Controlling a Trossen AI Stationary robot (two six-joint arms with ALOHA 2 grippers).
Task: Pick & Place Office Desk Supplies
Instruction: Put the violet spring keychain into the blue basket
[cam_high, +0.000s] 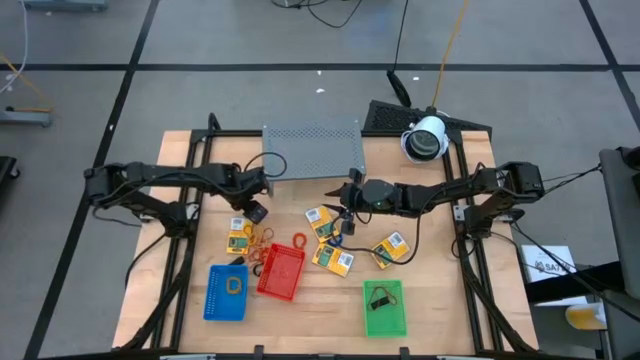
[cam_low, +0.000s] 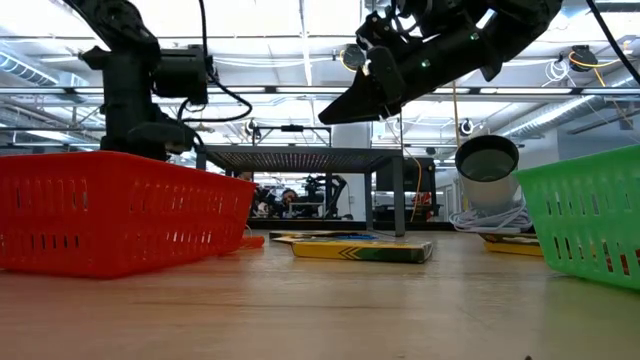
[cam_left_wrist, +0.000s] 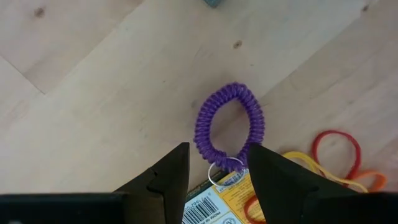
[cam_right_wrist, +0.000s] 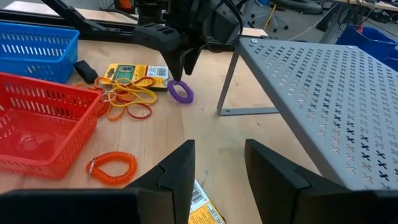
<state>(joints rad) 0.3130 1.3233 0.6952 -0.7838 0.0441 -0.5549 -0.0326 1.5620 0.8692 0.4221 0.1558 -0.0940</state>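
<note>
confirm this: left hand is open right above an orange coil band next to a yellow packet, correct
Not quite: the coil band under the open left hand is purple, not orange, as the left wrist view shows. It does lie beside a yellow packet.

In the left wrist view the packet (cam_left_wrist: 217, 208) is cut off by the frame's edge and partly covered by the left gripper's (cam_left_wrist: 217, 177) fingers, so its print cannot be read. In the right wrist view another packet (cam_right_wrist: 205, 211) shows only a corner between the right gripper's (cam_right_wrist: 217, 171) fingers. The red tray's (cam_right_wrist: 37, 124) contents look faint and cannot be told. The dark item in the green tray (cam_high: 385, 310) is too small to identify.
</note>
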